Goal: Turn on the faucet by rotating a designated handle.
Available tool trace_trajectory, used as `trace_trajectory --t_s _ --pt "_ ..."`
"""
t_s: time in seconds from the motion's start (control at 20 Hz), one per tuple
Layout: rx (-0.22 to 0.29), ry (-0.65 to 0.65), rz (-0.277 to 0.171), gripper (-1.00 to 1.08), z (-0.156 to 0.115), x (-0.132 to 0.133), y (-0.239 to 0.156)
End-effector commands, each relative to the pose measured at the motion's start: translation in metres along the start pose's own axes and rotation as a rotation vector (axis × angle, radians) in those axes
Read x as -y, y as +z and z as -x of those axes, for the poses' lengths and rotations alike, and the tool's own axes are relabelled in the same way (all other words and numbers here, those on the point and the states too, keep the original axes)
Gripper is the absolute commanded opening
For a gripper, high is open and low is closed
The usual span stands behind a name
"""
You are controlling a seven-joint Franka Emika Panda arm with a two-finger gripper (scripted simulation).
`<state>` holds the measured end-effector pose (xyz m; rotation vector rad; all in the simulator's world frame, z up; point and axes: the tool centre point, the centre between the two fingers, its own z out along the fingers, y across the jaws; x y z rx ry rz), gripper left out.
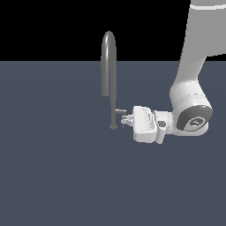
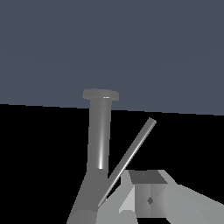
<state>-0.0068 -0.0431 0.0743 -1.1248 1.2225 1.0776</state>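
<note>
The grey faucet (image 1: 108,62) stands in the middle of the exterior view, with a high arched spout, a straight stem and a small round base (image 1: 113,126). Its handle (image 1: 120,111) is a short horizontal stub sticking out from the stem toward the exterior view's right. My gripper (image 1: 127,119) lies level, points at the stem, and sits just below and beside the stub's end with its fingers close together. In the wrist view the stem (image 2: 99,135) and the handle's thin rod (image 2: 131,155) run past a fingertip (image 2: 148,197); the rod lies right alongside it.
The dark grey floor (image 1: 53,176) spreads flat around the faucet. My white arm (image 1: 190,88) comes down from the upper part of the exterior view's right.
</note>
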Motion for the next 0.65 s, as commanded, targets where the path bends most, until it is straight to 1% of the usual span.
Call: trace_trajectory --t_s 0.0,0.55,0.6 --pt "-0.005 0.01 -0.005 -1.0 -0.01 0.002 0.0" --pt "-0.016 0.049 -0.011 -1.0 -0.047 0.015 -0.001" --pt "-0.016 0.049 -0.011 -1.0 -0.047 0.015 -0.001"
